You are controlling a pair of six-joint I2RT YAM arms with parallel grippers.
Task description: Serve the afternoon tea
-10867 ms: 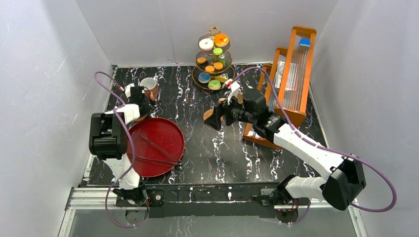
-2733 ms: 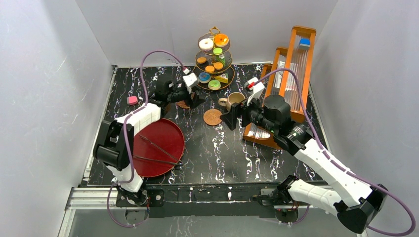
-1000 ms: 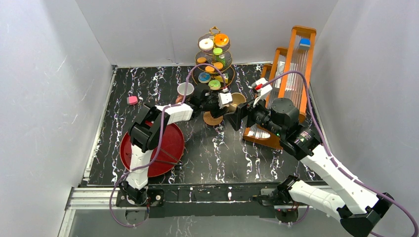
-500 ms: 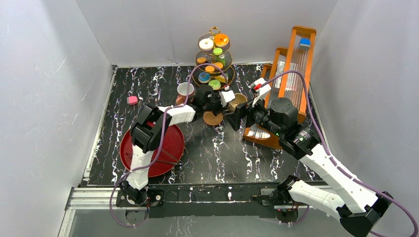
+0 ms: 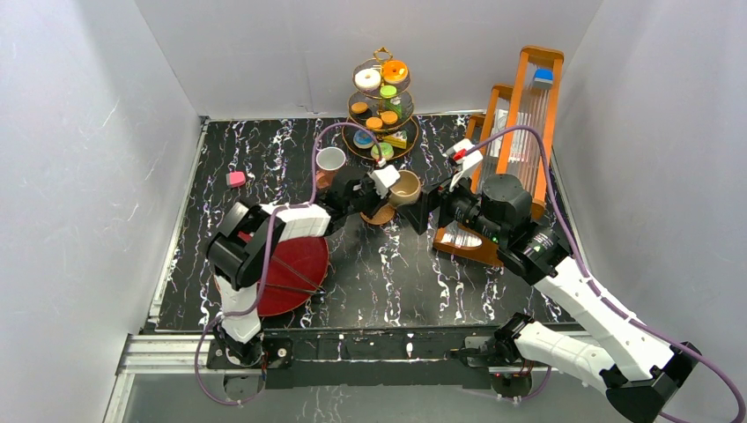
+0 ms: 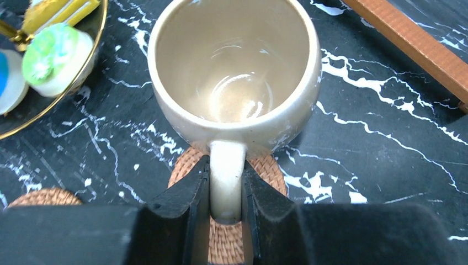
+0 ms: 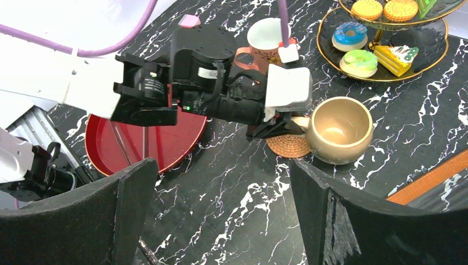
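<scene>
Veined black marble tabletop (image 6: pixel 375 138), glossy round beige mug (image 6: pixel 234 66), woven coaster (image 6: pixel 270 174)

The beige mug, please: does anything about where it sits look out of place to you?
Yes. The beige mug, gripped by its handle in the left gripper jaws, is off the woven coaster: the coaster lies under the handle, the mug's body over the black table.

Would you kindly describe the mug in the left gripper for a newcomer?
Start at the gold three-tier stand, far centre. Just in front, the left gripper pinches a beige mug by its handle; its neighbour, the white mug, stands ungripped.
</scene>
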